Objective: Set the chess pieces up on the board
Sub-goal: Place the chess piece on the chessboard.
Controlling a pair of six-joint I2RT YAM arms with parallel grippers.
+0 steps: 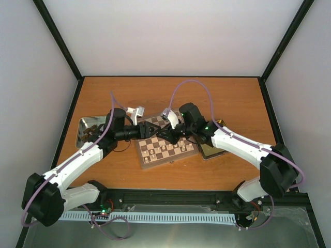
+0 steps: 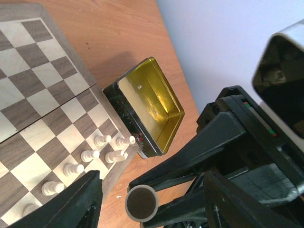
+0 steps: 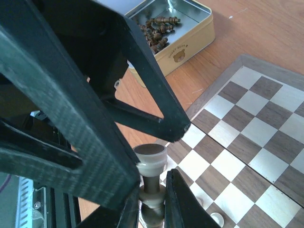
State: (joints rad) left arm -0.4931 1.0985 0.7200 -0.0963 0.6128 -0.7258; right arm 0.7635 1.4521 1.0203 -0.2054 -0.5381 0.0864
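Over the board [image 2: 33,80], at about 11 o'clock from its centre in the top view, one chessman [image 3: 150,159] is pinched by the right gripper [image 3: 153,205]. The jaws are pressed on the narrow stem just under the flared, cream-rimmed base, and the stem is in shadow, so its colour cannot be settled. The left gripper [image 2: 151,186] is being closed, one finger either side of that base, with nothing touched. The piece is judged feather-light, rigid and smooth-turned, apt to twist or pop out of a pinch, so the waist is the place to be taken, squarely and gently. More cream men [image 2: 109,147] are stood along the board's 6 o'clock edge. Dark men [image 3: 154,31] are heaped in the tray [image 3: 199,33] at 9 o'clock, and the gold tin [image 2: 124,111] is parked just beside the board at 3 o'clock. On the tray's wall a bear face is printed under a short line of lettering too small to be read; no other writing is made out.
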